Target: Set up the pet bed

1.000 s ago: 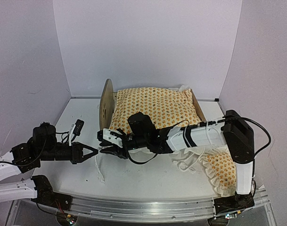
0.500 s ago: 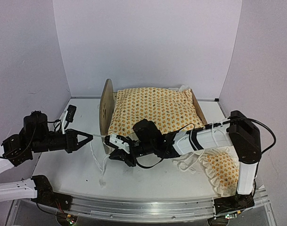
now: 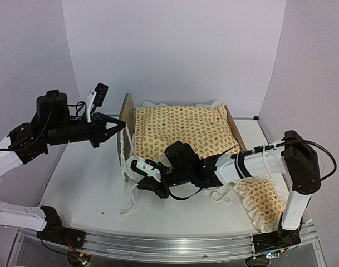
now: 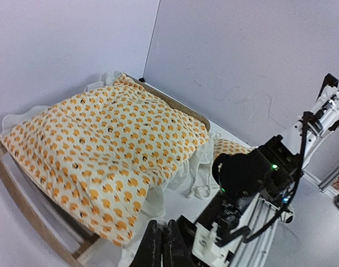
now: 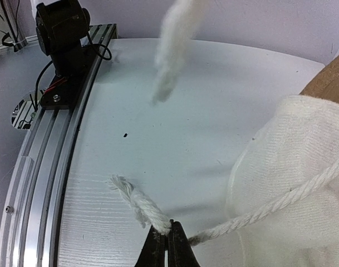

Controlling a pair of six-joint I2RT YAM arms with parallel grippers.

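Right at the near edge, the metal rail (image 3: 175, 245) runs under both arm bases, and past it the white table (image 3: 86, 183) opens up, with its widest bare stretch in front of the pet bed and to its left. On that stretch trails the frayed end of a white cord (image 3: 128, 203). Low down, just in front of the pet bed's near-left corner, the right gripper (image 5: 169, 231) has its fingers pressed together on that cord, close to the frayed tip. To the bed's near right, the small ruffled pillow (image 3: 264, 203) lies by the right arm's base, and the room there is tight. The pet bed (image 3: 127, 108) itself sits at centre-rear, and the orange-patterned quilt (image 3: 186, 130) is spread over it, its white ruffle spilling over the near side. Up beside the bed's left end board, the left gripper (image 3: 120, 127) hangs in the air, pinched shut with the cord rising to its tip. The bed's far side sits near the pale walls (image 3: 175, 50), which enclose the table on three sides.
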